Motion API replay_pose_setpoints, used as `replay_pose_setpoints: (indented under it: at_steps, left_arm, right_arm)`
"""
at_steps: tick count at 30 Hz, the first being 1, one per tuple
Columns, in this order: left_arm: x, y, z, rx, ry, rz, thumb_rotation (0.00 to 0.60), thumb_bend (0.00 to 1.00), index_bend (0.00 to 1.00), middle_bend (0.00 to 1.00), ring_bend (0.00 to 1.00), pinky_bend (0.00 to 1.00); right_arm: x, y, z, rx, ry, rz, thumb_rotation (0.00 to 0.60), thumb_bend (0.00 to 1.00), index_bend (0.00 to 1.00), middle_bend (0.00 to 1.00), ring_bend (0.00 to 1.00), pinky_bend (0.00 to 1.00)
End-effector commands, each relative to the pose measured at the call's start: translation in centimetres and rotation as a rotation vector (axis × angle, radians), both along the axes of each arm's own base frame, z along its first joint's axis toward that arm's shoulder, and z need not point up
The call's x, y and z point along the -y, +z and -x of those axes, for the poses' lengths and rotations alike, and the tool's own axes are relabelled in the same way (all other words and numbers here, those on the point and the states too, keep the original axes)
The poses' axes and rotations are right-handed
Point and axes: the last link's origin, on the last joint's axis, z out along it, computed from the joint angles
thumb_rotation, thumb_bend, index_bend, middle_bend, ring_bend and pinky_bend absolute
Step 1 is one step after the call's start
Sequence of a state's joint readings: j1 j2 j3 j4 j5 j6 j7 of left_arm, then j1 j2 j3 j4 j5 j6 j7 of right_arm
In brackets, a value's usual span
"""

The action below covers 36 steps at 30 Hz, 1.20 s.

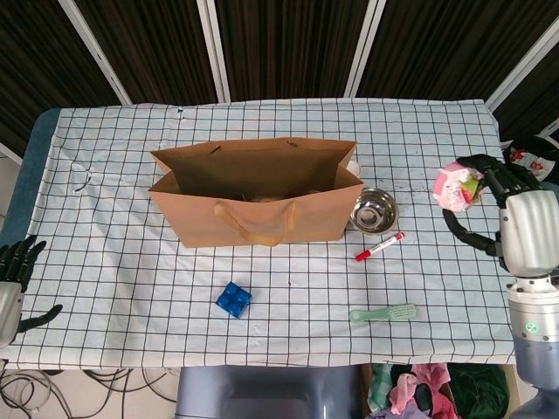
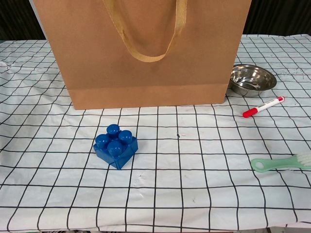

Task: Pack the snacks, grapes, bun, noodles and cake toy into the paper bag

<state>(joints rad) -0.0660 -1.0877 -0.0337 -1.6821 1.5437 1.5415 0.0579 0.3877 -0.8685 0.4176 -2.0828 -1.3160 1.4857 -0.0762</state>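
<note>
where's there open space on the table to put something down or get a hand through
Bare cloth lies left of the paper bag and blue block, toward the left robot hand, and along the far edge behind the bag. It is crowded right of the bag: steel bowl, red marker and green brush. The right robot hand holds the cake toy above the right side.

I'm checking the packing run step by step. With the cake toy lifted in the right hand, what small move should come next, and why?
Probably carry the cake toy leftward toward the open mouth of the paper bag. The right hand holds it raised, well to the right of the bag and beyond the steel bowl, so it is not yet above the opening.
</note>
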Motion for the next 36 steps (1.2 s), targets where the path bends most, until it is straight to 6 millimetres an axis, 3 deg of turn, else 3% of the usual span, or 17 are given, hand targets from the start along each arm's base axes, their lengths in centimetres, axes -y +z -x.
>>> replay_pose_setpoints:
  at_steps: [1,6,7,10,18,22,24,28,30,36]
  left_arm:
    - [0.0,0.1,0.0,0.001,0.0,-0.004,0.6,0.09,0.04,0.0,0.0,0.0]
    - [-0.1,0.2,0.1,0.003,0.004,-0.008,0.6,0.09,0.04,0.0,0.0,0.0]
    - [-0.1,0.2,0.2,-0.006,0.001,-0.01,0.6,0.09,0.04,0.0,0.0,0.0]
    - [-0.1,0.2,0.2,0.001,-0.002,-0.006,0.6,0.09,0.04,0.0,0.0,0.0]
    - [-0.1,0.6,0.5,0.009,0.004,-0.014,0.6,0.09,0.04,0.0,0.0,0.0]
    - [0.0,0.8,0.5,0.012,0.002,-0.016,0.6,0.09,0.04,0.0,0.0,0.0]
    - [0.0,0.9,0.5,0.015,0.0,-0.018,0.6,0.09,0.04,0.0,0.0,0.0]
    - [0.2,1.1,0.5,0.019,-0.002,-0.027,0.6,0.09,0.04,0.0,0.0,0.0]
    - [0.3,1.3,0.6,0.022,0.0,-0.032,0.6,0.09,0.04,0.0,0.0,0.0]
    - [0.2,1.3,0.6,0.021,0.003,-0.03,0.6,0.09,0.04,0.0,0.0,0.0]
  right_arm:
    - [1.0,-0.2,-2.4,-0.02,0.05,-0.036,0.6,0.4,0.38,0.38,0.46,0.31]
    - [4.1,-2.3,-6.6,-0.055,0.104,-0.135,0.6,0.4,0.38,0.38,0.46,0.31]
    - [5.8,-3.3,-8.6,-0.051,0.129,-0.169,0.6,0.4,0.38,0.38,0.46,0.31]
    - [7.6,-5.0,-11.3,-0.058,0.135,-0.202,0.6,0.4,0.38,0.38,0.46,0.31]
    - [10.0,-9.2,-15.3,-0.134,0.11,-0.306,0.6,0.4,0.38,0.38,0.45,0.31]
    - [10.4,-10.6,-16.3,-0.151,0.104,-0.329,0.6,0.39,0.38,0.37,0.44,0.3]
    - [10.5,-11.2,-16.6,-0.167,0.093,-0.341,0.6,0.34,0.36,0.32,0.39,0.29]
    - [10.9,-12.0,-16.5,-0.232,0.04,-0.366,0.6,0.18,0.19,0.09,0.18,0.25]
    - [11.1,-11.9,-16.6,-0.25,0.008,-0.379,0.6,0.12,0.11,0.01,0.14,0.24]
    - [10.9,-10.3,-16.5,-0.224,-0.023,-0.367,0.6,0.08,0.0,0.0,0.12,0.24]
